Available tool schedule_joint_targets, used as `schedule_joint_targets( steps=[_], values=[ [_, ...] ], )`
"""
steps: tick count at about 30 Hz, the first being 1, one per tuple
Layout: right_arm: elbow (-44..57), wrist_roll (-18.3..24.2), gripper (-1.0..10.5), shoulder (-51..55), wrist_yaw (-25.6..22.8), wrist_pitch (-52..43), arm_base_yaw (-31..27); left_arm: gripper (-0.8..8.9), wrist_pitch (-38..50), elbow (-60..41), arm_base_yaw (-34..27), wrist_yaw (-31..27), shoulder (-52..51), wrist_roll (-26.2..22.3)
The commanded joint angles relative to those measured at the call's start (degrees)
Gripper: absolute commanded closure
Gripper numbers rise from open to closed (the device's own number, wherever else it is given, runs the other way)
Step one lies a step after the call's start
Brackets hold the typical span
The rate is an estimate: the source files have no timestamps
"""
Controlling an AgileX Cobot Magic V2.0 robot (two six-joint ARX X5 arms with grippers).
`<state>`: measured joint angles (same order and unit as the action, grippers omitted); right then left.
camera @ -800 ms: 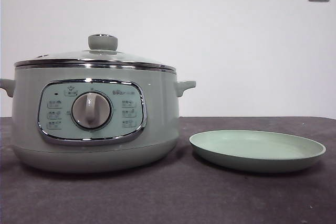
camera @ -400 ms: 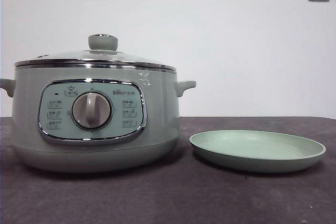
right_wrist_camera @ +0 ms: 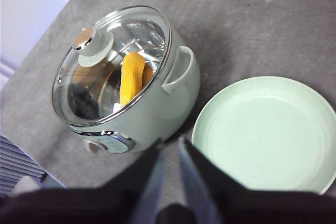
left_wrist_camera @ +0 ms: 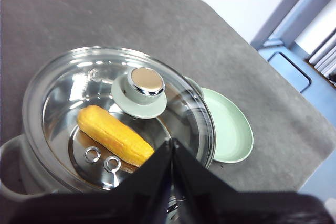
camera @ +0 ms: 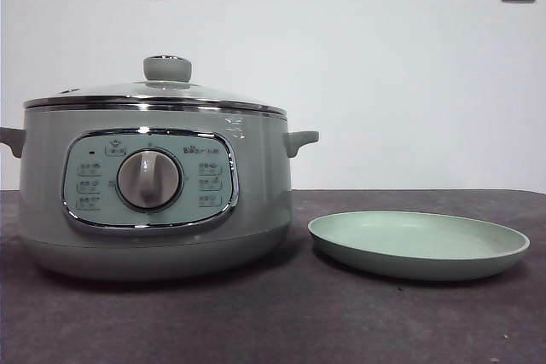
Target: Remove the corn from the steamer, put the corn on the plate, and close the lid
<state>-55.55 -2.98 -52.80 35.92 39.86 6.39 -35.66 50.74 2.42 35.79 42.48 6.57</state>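
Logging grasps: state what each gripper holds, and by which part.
Nothing is held. Left gripper is shut and empty above the lid; right gripper is nearly shut and empty.

The steamer (camera: 153, 189) stood on the worktop (camera: 273, 321) toward the left, with the lid (camera: 158, 91) seated on it. The corn (left_wrist_camera: 115, 136) lay inside (under the lid). The plate (camera: 418, 246) sat just beside the steamer, to its right.

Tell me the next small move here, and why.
Probably lower the left hand onto the knob and lift the lid: it still covers the steamer, with the corn inside and the plate bare.
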Motion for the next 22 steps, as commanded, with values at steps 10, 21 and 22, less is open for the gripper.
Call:
schedule_joint_targets(
  steps=[10, 21, 22],
  values=[
    [-0.15, 0.04, 5.6, -1.2, -0.22, 0.52, 0.11, 3.78, 6.6, 1.49, 3.58, -4.46, 8.76, 1.38],
    [-0.15, -0.44, 5.6, -1.2, -0.22, 0.57, 0.59, 3.79, 7.41, 11.98, 16.0, -21.44, 22.64, -0.92],
    [-0.15, -0.46, 5.6, -1.2, -0.22, 0.55, 0.59, 3.79, 7.45, 12.81, 16.87, -22.49, 23.96, -1.18]
  ],
)
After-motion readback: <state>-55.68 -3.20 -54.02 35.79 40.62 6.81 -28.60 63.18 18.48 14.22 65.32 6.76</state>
